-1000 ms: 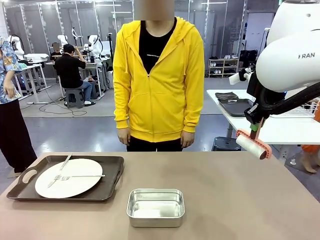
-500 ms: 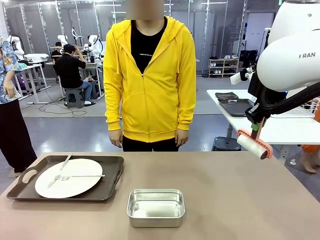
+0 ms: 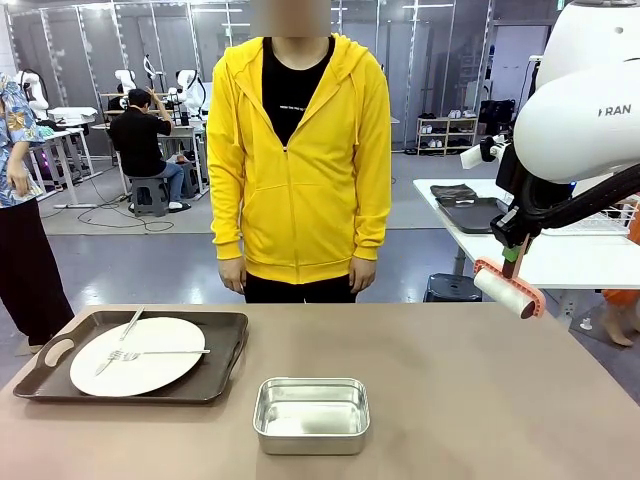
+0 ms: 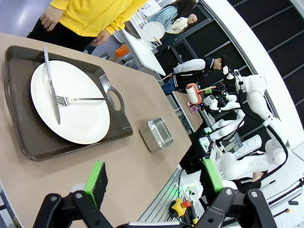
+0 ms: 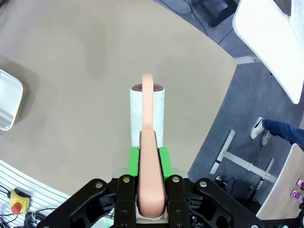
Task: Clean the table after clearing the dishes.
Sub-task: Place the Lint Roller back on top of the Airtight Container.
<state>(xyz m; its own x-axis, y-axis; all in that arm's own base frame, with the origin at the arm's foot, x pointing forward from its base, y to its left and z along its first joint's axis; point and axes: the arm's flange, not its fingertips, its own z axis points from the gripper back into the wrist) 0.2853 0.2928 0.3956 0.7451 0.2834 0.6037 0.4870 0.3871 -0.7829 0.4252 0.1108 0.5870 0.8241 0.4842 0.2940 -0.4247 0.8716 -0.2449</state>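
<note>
Dark capital letters reading "RAN", with a cut-off stroke of another letter before them, stand on the white shell of the robot's right arm, seen at the right edge of the front view on the right side of the table. A thin line of pale print crosses the chest of the black shirt worn under a yellow hoodie by the person at the far side, too small to read.

plate: white, cutlery atop | tray: dark brown, flat | table: tan, left end
</note>
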